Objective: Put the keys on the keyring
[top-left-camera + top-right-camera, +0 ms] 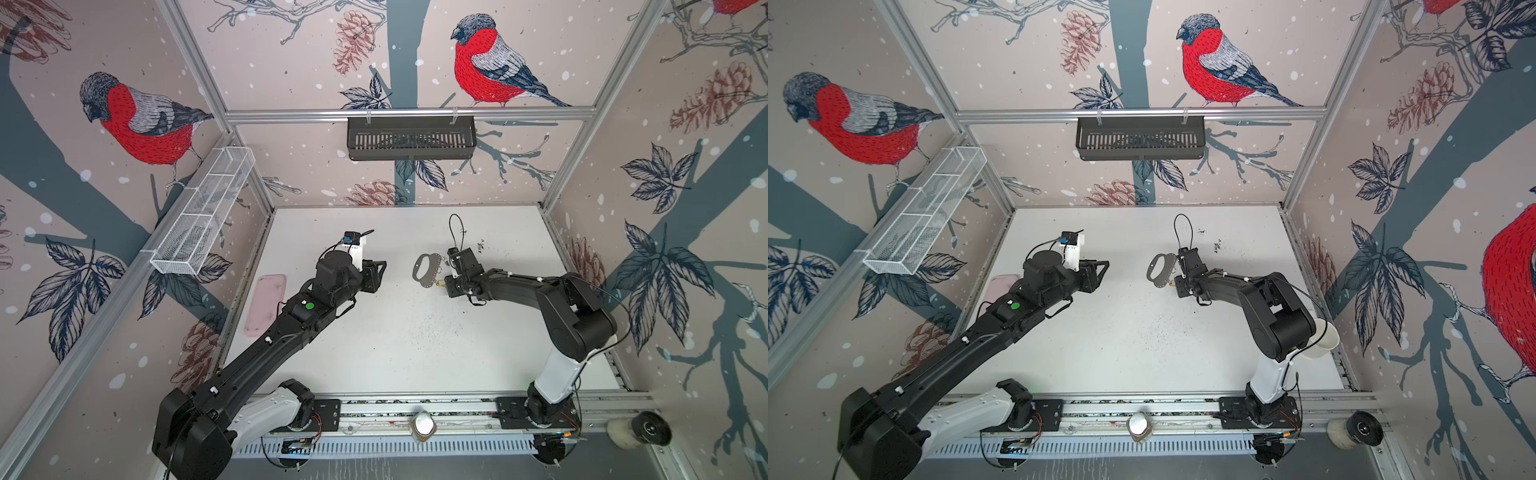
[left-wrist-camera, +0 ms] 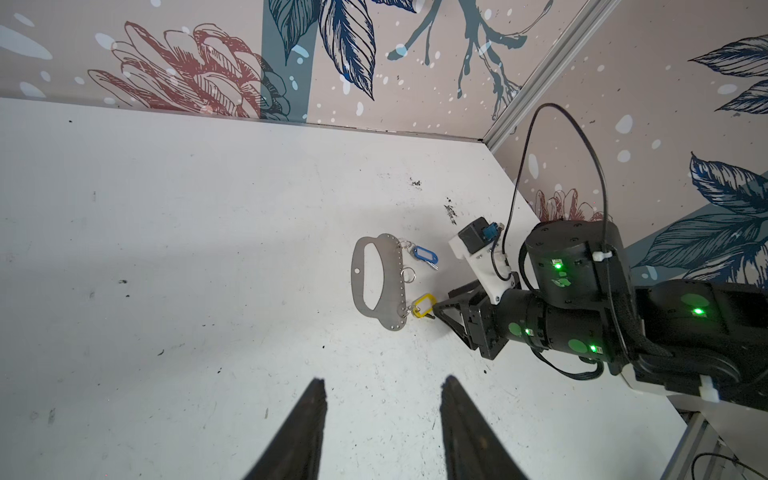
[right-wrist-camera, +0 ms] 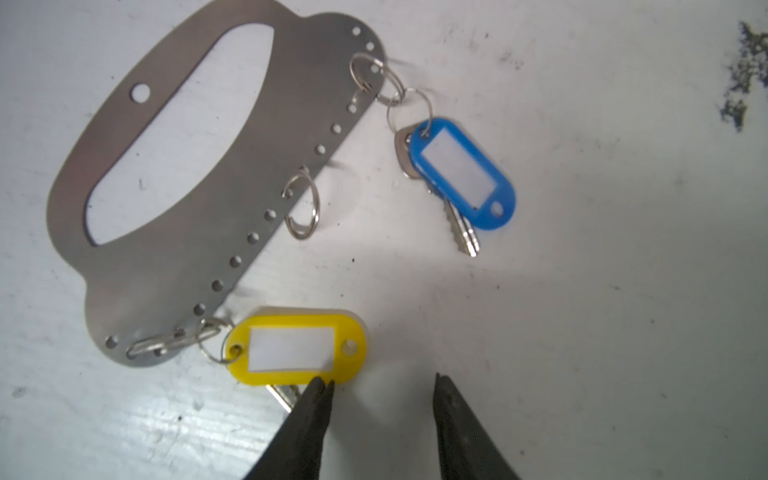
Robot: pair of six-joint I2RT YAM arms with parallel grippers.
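Found the keyring (image 1: 434, 270) flat on the white table (image 1: 395, 353), a little toward 1 o'clock from the table's middle in both top views. Saw its holed edge turned to 3 o'clock, with small rings along it. Noted the blue-tagged key (image 3: 461, 172) joined by linked rings to one end of that edge. Noted the yellow-tagged key (image 3: 297, 347) joined by a ring to the other end, at about 5 o'clock of the plate. Saw both keys flat on the table, and a bare ring (image 3: 301, 208) between them.

Found the right gripper (image 3: 381, 378) low beside the yellow-tagged key, jaws apart and holding nothing. Saw one fingertip (image 3: 307, 415) at the tag's rim, but could not tell about contact.

Saw the left gripper (image 2: 384, 379) well apart at 9 o'clock of the keyring, jaws apart too, empty, above bare table. Noted a pink tray (image 1: 266, 303) near the table's 9 o'clock edge.
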